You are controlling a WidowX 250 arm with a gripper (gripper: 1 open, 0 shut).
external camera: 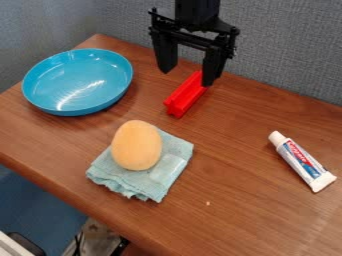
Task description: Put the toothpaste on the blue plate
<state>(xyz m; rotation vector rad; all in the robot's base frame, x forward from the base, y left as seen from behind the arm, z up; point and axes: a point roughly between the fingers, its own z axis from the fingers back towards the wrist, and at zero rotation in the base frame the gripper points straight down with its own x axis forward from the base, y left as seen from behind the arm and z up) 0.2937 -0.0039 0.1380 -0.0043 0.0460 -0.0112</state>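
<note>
Toothpaste, a small white red-and-blue printed tube (302, 160), lies lower right; round bright-blue plate (78, 81) upper left; black gripper (189, 72) gapes wide, empty, at top centre.

The toothpaste (302, 160) is white with red and blue print. The blue plate (78, 82) is bright blue, the block (186, 93) red, the cloth (140, 169) pale blue-green.
</note>
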